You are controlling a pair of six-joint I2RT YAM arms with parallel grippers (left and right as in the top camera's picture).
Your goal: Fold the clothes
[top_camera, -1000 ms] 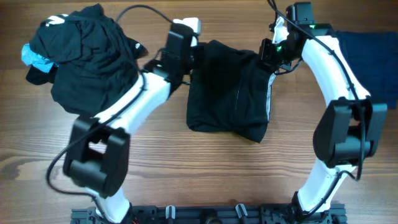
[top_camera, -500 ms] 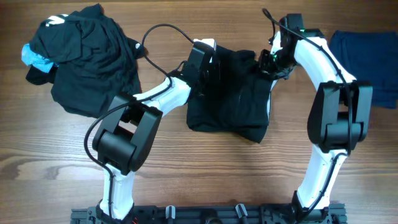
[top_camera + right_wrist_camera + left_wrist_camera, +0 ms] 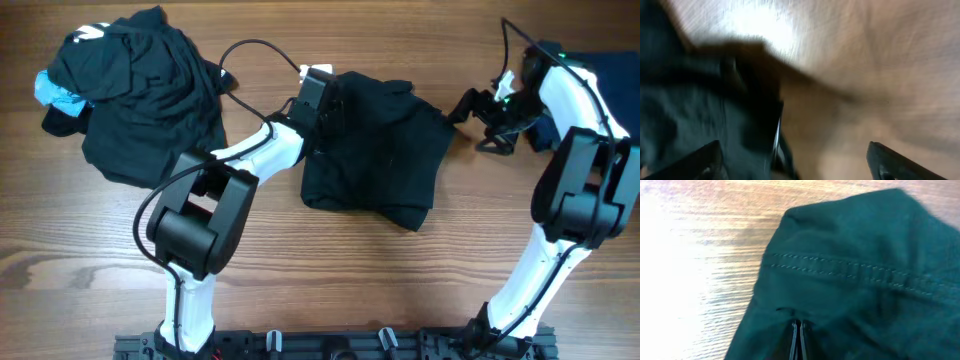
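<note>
A black garment [image 3: 375,155] lies bunched in the middle of the table. My left gripper [image 3: 322,100] sits at its upper left edge, and in the left wrist view it [image 3: 797,332] is shut, with the stitched dark fabric [image 3: 855,270] pinched around the tips. To the right of the garment and with one finger still at its upper right corner, my right gripper [image 3: 482,115] is open. The blurred right wrist view shows that gripper [image 3: 792,162] with its fingers [image 3: 707,157] spread wide, nothing between them, and dark cloth [image 3: 685,105] off to the left.
A heap of black clothes [image 3: 140,90] with a light-blue piece [image 3: 50,90] fills the back left corner. A dark navy cloth [image 3: 610,90] lies at the back right, partly under my right arm. Bare wood runs along the front.
My right gripper has opened, let go of the garment's upper right corner and swung to the right. The garment's top edge has dropped onto the table. The left gripper stays shut.
</note>
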